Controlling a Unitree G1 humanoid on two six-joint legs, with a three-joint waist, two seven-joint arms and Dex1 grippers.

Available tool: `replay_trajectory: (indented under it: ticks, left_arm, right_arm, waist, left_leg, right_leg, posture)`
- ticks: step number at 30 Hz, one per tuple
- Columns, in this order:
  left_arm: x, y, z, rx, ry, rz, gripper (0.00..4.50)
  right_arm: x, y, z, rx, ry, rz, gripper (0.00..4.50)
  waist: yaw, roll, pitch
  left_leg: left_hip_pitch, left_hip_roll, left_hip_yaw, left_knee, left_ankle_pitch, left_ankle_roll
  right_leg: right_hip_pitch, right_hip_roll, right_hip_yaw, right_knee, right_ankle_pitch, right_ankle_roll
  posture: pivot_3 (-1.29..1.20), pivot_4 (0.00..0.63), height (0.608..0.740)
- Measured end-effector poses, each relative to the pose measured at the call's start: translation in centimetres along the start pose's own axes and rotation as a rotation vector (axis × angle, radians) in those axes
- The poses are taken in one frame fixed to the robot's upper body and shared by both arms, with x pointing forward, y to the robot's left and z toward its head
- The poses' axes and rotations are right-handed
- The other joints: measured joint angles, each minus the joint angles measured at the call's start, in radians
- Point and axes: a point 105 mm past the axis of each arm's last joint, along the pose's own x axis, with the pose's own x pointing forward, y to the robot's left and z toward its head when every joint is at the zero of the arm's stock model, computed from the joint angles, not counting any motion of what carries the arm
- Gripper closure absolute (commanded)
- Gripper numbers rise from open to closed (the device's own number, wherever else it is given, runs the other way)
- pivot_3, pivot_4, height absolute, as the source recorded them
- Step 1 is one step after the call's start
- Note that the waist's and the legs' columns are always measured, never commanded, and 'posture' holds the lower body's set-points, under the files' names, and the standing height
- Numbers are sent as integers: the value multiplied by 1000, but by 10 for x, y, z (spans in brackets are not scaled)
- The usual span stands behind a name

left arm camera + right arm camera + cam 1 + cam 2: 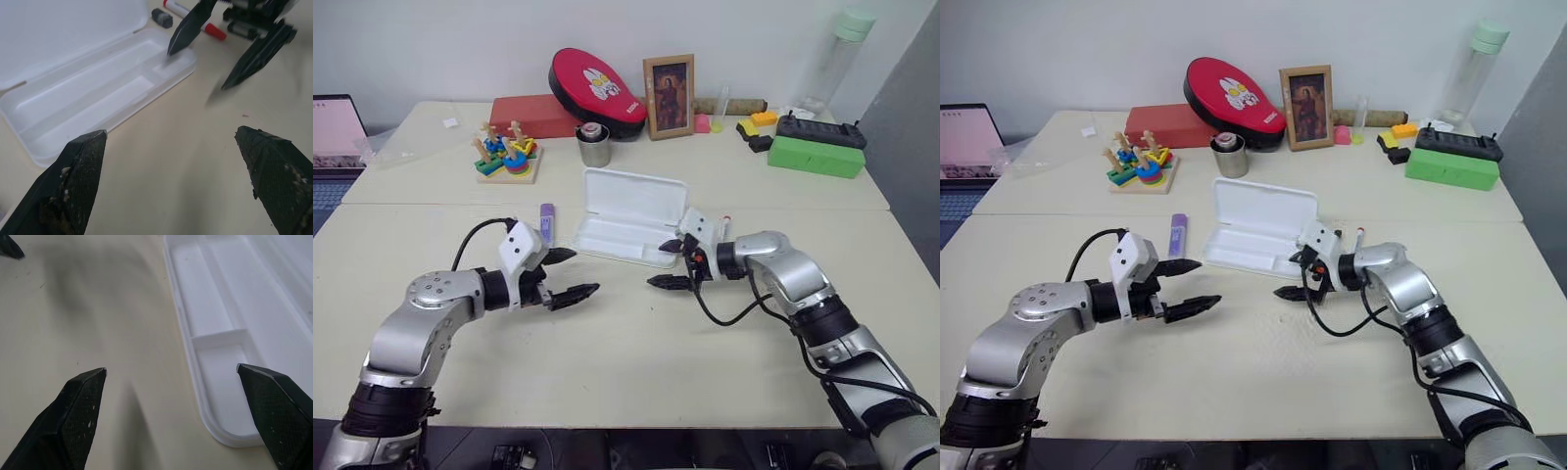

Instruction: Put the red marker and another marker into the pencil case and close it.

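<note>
Lying open, pencil case (628, 227) just beside right claw (670, 264) (fingers spread), empty

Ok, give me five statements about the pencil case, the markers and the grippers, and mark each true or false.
1. The pencil case lies open with its tray empty. True.
2. The purple marker is inside the case. False: it lies on the table, on the case's left.
3. The red marker lies on the table beyond the case's right end. True.
4. The left gripper is shut on a marker. False: it is open and holds nothing.
5. The right gripper is open near the case's right end. True.
</note>
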Motion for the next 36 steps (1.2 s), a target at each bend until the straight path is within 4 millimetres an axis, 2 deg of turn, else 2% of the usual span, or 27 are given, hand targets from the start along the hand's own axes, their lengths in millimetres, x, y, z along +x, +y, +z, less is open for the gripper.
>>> replay_trajectory:
  ticks: [2,5,6,13,21,31,36]
  left_arm:
    - [3,0,4,4,-13,-3,0]
    - [7,0,8,1,-31,0,0]
    - [8,0,8,0,-34,-1,0]
    - [11,-2,13,10,-51,8,0]
    - [11,0,17,22,-58,17,0]
    - [11,0,17,21,-56,15,0]
    - [-6,-9,3,-4,4,9,0]
  right_arm:
    - [3,-1,0,-27,30,0,31]
    - [10,-3,-1,-65,77,-1,504]
    - [13,-3,-1,-72,85,0,863]
    - [23,-6,3,-81,88,-2,2386]
    - [21,-9,3,-105,90,-14,4334]
    - [19,-9,3,-119,76,-21,4427]
    - [5,16,1,-195,40,60,4427]
  waist:
    - [0,0,0]
    - [0,0,0]
    - [0,0,0]
    - [-1,0,0]
    - [-4,0,0]
    - [-6,0,0]
    - [-6,0,0]
  left_leg:
    - [0,0,0,0,0,0]
    - [0,0,0,1,0,0]
    - [1,0,0,1,0,0]
    - [1,0,0,1,0,0]
    - [1,0,0,1,0,0]
    - [1,0,0,1,0,0]
    - [0,0,0,0,0,0]
  right_leg:
    - [0,0,0,0,0,0]
    - [0,0,0,1,0,0]
    - [0,0,0,2,0,0]
    - [0,0,0,4,0,0]
    - [-1,0,0,4,0,0]
    - [-1,0,0,4,0,0]
    - [-1,0,0,4,0,0]
  posture:
    - [0,150,740]
    - [0,150,740]
    - [0,150,740]
    - [0,150,740]
    - [0,150,740]
    - [0,150,740]
    - [0,150,740]
